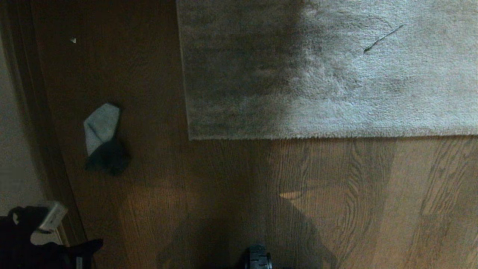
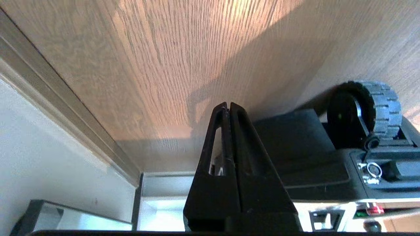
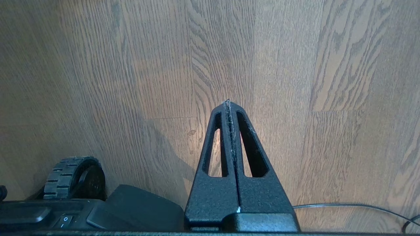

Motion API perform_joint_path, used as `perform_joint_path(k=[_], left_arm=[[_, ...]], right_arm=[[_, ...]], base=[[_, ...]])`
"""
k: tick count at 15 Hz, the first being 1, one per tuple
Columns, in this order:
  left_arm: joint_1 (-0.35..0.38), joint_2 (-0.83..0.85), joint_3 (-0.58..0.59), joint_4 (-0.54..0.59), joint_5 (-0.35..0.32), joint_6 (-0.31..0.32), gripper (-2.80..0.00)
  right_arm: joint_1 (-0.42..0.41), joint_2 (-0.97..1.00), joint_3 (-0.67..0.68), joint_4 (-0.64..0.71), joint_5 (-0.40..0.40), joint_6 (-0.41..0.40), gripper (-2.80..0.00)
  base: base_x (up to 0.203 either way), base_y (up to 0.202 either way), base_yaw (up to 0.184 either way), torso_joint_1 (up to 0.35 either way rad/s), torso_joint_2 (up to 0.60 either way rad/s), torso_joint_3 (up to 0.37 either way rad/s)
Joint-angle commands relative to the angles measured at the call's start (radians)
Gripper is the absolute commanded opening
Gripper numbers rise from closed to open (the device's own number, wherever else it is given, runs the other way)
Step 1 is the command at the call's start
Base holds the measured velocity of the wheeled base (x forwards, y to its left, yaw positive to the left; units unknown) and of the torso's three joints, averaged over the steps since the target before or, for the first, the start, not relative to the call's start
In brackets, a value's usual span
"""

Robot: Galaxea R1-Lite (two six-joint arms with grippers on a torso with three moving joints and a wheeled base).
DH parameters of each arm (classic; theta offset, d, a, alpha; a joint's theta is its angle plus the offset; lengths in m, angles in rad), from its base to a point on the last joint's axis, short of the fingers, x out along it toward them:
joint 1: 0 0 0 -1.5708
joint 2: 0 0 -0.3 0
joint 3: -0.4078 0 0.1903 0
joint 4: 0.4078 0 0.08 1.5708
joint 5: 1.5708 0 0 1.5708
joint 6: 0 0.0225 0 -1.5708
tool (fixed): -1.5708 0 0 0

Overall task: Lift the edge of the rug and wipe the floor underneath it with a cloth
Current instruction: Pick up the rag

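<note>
Nothing is done: the pale plush rug edge lies flat, the small grey-green terry cloth unheld, well ahead of the pressed-together left gripper; the right gripper is likewise closed and empty.

Home room, plush rug, wood-plank floor, wall skirting

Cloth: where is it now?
Head view, robot's left: the cloth lies crumpled on the floor, apart from the rug edge, near the wall.
</note>
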Motion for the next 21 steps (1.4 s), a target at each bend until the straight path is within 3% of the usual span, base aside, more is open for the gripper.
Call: perform_joint_path(k=[1, 7, 17, 21], left_arm=[[0.0, -0.005, -0.013, -0.005, 0.002, -0.001, -2.8], [0.003, -0.046, -0.044, -0.005, 0.003, -0.006, -2.8], [0.105, 0.053, -0.132, -0.01, -0.01, -0.005, -2.8], [0.118, 0.154, -0.146, -0.185, -0.015, -0.006, -2.8]], right_arm=[[0.0, 0.0, 0.0, 0.0, 0.0, 0.001, -2.8], [0.0, 0.0, 0.0, 0.0, 0.0, 0.001, -2.8], [0.0, 0.0, 0.0, 0.0, 0.0, 0.001, -2.8], [0.0, 0.0, 0.0, 0.0, 0.0, 0.001, -2.8]], base=[[0.0, 0.0, 0.0, 0.0, 0.0, 0.0], [0.0, 0.0, 0.0, 0.0, 0.0, 0.0], [0.0, 0.0, 0.0, 0.0, 0.0, 0.0], [0.0, 0.0, 0.0, 0.0, 0.0, 0.0]])
